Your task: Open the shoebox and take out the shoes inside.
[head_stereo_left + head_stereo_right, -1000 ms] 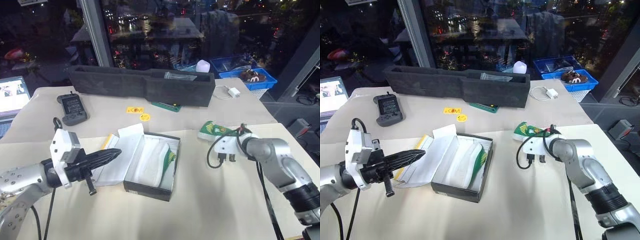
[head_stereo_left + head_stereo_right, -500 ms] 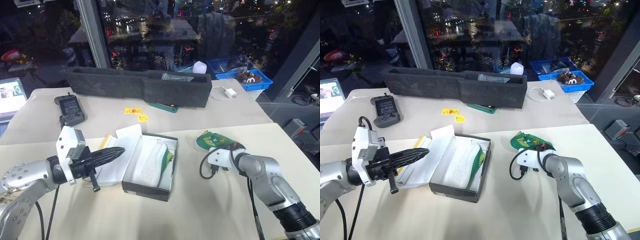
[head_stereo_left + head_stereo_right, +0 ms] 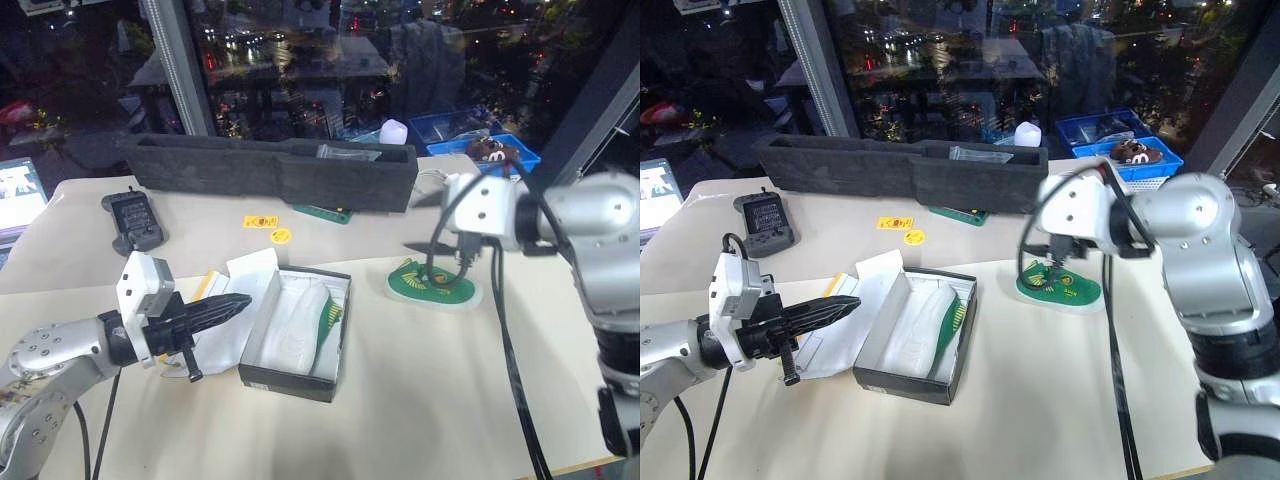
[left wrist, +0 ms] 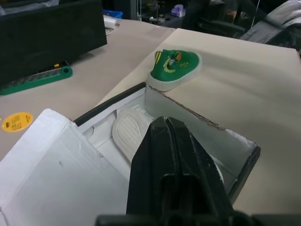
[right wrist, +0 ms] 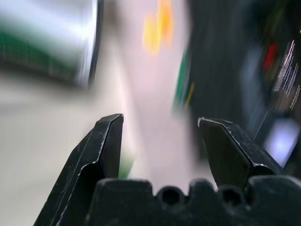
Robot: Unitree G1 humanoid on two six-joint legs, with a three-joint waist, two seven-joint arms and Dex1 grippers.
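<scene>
The shoebox [image 3: 288, 377] stands open at the table's middle, its lid [image 3: 262, 272] folded back to the left with the white inside up. One of the shoes [image 3: 302, 326] lies on its side in the box, its white sole [image 4: 129, 133] showing. The other green shoe [image 3: 432, 286] lies flat on the table to the right of the box. My right gripper [image 5: 160, 125] hangs open in the air above that shoe, apart from it and holding nothing. My left gripper [image 3: 240, 301] is shut and empty, its tip over the lid at the box's left edge.
A long dark grey foam tray [image 3: 270, 170] runs along the back of the table. A black handheld device [image 3: 130, 216] lies at the back left, with yellow stickers [image 3: 262, 221] in front of the tray. Blue baskets [image 3: 480, 128] stand beyond the table's far right corner.
My right gripper opened, left the green shoe lying on the table and rose up and to the left. The left arm stayed put. The camera shifted a little.
</scene>
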